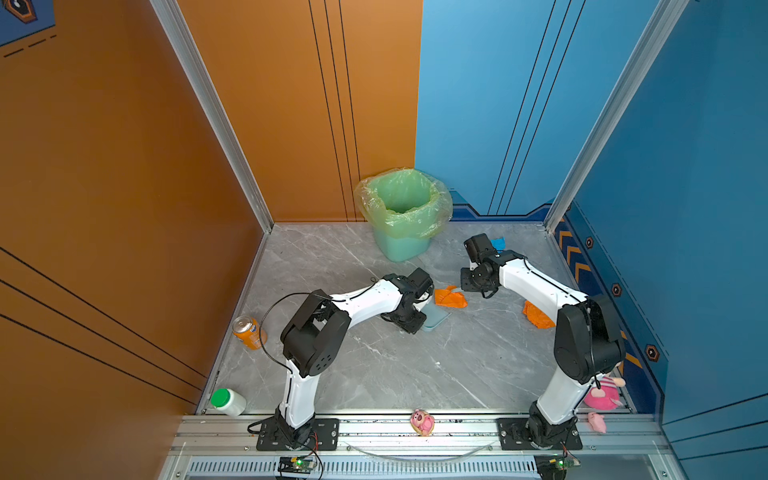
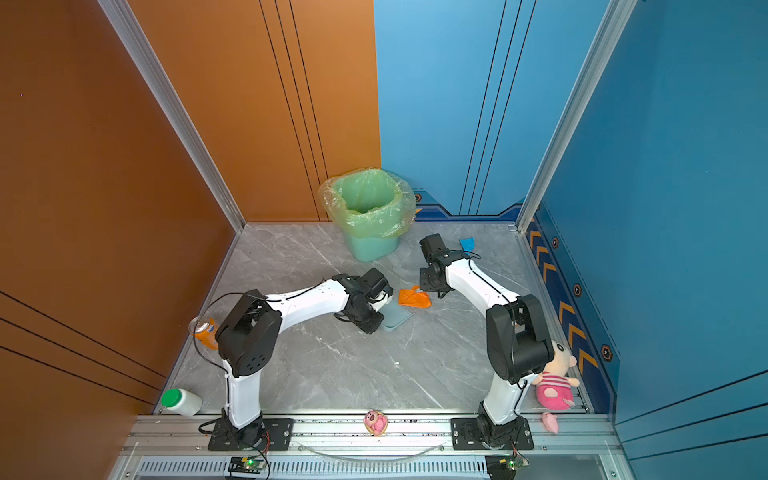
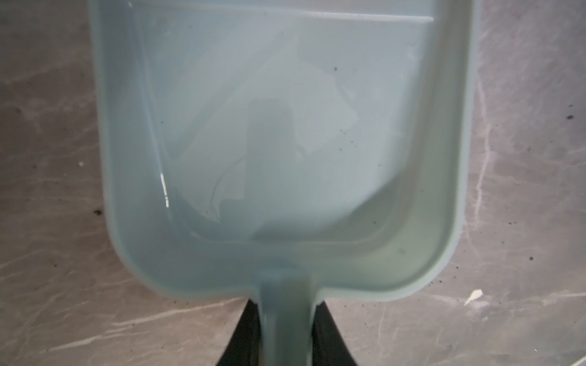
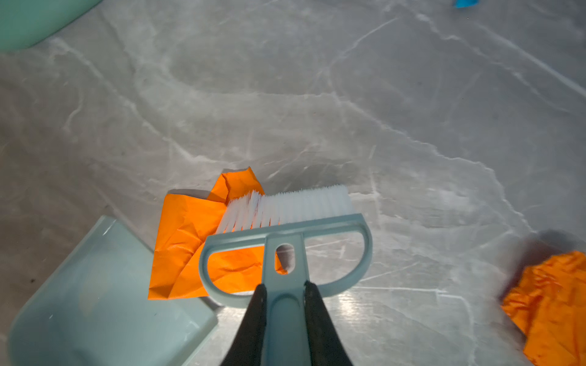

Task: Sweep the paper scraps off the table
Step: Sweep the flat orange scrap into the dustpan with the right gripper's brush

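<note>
An orange paper scrap (image 1: 450,298) (image 2: 414,298) (image 4: 187,250) lies mid-table at the front lip of the pale blue dustpan (image 1: 436,319) (image 2: 397,319) (image 4: 95,301). My left gripper (image 3: 285,329) is shut on the dustpan's handle, and the pan (image 3: 450,190) holds nothing. My right gripper (image 4: 283,301) is shut on the handle of the brush (image 4: 285,209), whose white bristles rest on the scrap's far edge. A second orange scrap (image 1: 537,314) (image 4: 551,304) lies to the right beside the right arm. A blue scrap (image 1: 498,242) (image 2: 467,243) sits near the back wall.
A green bin with a bag liner (image 1: 403,208) stands at the back of the table (image 1: 374,374). An orange can (image 1: 248,332) and a white bottle (image 1: 227,401) sit at the left edge. Pink plush toys (image 1: 604,395) (image 1: 422,422) lie along the front rail.
</note>
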You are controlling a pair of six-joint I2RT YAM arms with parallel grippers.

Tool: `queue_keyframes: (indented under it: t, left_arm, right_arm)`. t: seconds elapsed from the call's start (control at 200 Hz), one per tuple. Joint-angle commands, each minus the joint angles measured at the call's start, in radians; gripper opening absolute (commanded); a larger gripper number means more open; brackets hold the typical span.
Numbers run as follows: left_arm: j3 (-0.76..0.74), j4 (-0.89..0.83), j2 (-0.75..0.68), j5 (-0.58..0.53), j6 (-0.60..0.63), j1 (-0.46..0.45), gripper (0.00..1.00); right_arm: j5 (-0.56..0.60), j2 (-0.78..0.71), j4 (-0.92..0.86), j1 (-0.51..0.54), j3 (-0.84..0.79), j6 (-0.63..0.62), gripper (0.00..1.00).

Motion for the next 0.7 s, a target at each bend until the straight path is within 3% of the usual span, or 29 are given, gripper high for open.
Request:
queue_keyframes:
  t: [0.0, 0.305, 0.696]
  left_arm:
    - [0.018, -0.027, 0.012, 0.014, 0.006, -0.011, 0.0]
    - [0.022, -0.026, 0.019, 0.021, -0.003, -0.015, 0.0]
    - [0.015, -0.021, 0.016, 0.003, -0.003, -0.015, 0.0]
  right_arm:
    - [-0.117, -0.021, -0.003, 0.034, -0.028, -0.06, 0.0]
    - [-0.304, -0.058, -0.011, 0.069, -0.047, -0.114, 0.0]
    - [-0.15, -0.193, 0.021, -0.022, -0.086, -0.071, 0.0]
